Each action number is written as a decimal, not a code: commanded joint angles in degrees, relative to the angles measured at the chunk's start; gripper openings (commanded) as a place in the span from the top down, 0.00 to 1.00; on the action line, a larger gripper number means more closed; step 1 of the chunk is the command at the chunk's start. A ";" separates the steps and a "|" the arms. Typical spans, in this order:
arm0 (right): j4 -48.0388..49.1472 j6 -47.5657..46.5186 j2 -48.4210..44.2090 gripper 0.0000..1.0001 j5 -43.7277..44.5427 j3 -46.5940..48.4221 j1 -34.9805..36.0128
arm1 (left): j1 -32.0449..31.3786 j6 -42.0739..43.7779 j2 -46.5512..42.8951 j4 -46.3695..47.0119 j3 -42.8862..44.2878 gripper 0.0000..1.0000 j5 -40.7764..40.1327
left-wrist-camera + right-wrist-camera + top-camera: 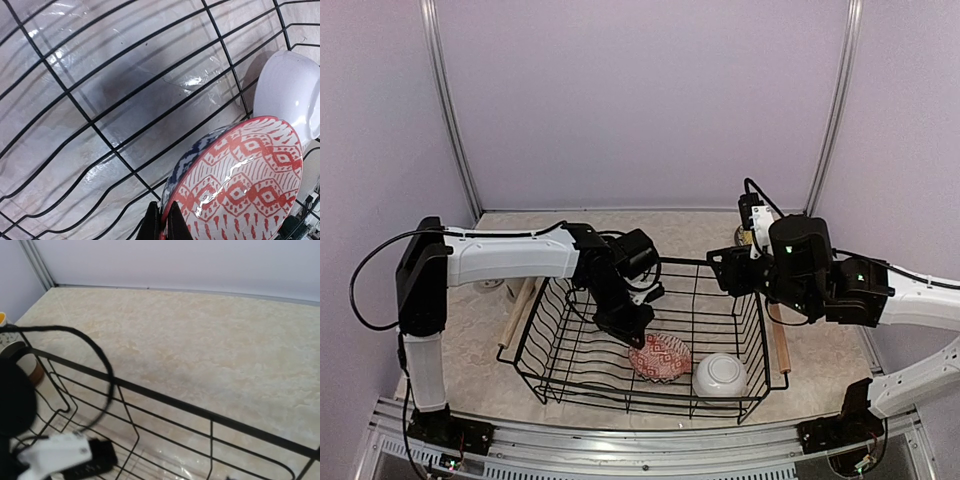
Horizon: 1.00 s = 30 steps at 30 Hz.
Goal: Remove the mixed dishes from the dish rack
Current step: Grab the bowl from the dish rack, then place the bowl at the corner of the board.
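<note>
The black wire dish rack (pixel 536 310) stands mid-table, with its wires filling the left wrist view (pixel 80 107) and its far rim in the right wrist view (pixel 165 397). In it lies a bowl, blue-patterned outside and red-patterned inside (pixel 660 357) (pixel 240 175), tilted on edge. A white bowl (pixel 720 377) (pixel 290 90) lies upside down beside it. My left gripper (pixel 628 325) (pixel 164 220) is inside the rack, shut on the patterned bowl's rim. My right gripper (pixel 724 270) hovers over the rack's far right corner. Its fingers are part open.
Light wooden handles run along the rack's left (pixel 517 310) and right (pixel 778 345) sides. A patterned cup (pixel 6 337) and a brown-banded cup (pixel 34 371) show at the right wrist view's left edge. A white object (pixel 490 286) sits behind my left arm.
</note>
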 commanded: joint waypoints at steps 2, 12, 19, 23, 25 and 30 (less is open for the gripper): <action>-0.87 0.50 -3.38 0.40 3.68 -0.02 -0.65 | 1.29 0.32 -7.94 0.21 1.59 1.00 -5.54; -1.07 0.56 -6.05 0.17 6.94 -1.03 -0.61 | 6.22 1.21 -20.72 0.67 1.54 1.00 -14.42; -0.78 0.45 -5.53 0.08 6.83 -1.05 -0.70 | 15.33 0.90 -33.14 3.18 -1.56 1.00 -21.82; -0.68 0.25 -4.85 0.04 6.69 -0.87 -0.70 | 24.32 -2.10 -39.80 3.44 -5.39 1.00 -24.49; -0.48 0.09 -4.53 0.03 6.77 -0.80 -0.78 | 29.73 -4.48 -43.49 3.21 -7.78 1.00 -25.54; -0.13 -0.48 -3.88 0.02 6.59 -0.48 -0.87 | 45.50 -12.35 -52.25 3.04 -16.09 1.00 -25.93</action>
